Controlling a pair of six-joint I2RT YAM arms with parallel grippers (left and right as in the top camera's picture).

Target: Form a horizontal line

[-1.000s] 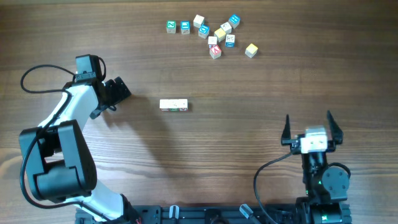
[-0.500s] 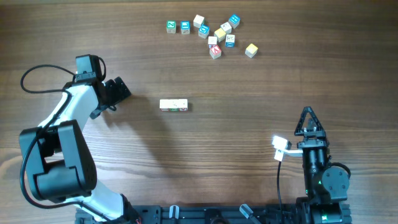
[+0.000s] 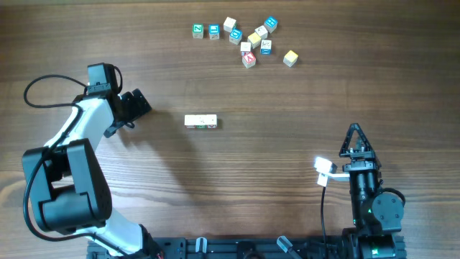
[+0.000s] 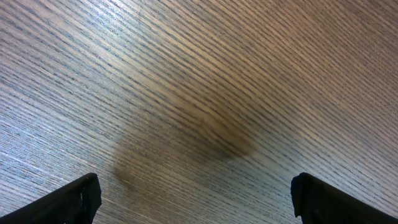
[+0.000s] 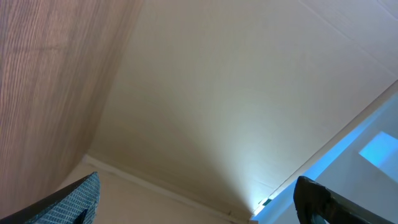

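The short straight row of small pale wooden letter cubes (image 3: 200, 122) is lying near the middle of the brown wood-grain table (image 3: 287, 180), edge to edge and running left to right. The loose scatter of similar cubes, several teal-faced (image 3: 248, 39), is lying at the far edge, well apart from the row.

The left gripper (image 3: 136, 106) is hanging to the left of the row. Its fingers (image 4: 74, 199) are standing spread wide over bare table and are holding nothing. The right gripper (image 3: 357, 139) is sitting near its base, turned edge-on to the overhead camera. Its wrist view is showing a pale wall and, along the left side, the table, with the fingers (image 5: 78, 199) likewise spread and empty.

Judged step: the line is begun but short, and neither arm is carrying a cube, so a fetch is pending.

Next move, as advice:
- Reach to the scatter and select an outlying piece. The yellow cube (image 3: 290, 58) is lying clear of its neighbours.
- Close on opposite faces.
- Set it flush against a row end, in line, without nudging the cubes already placed.
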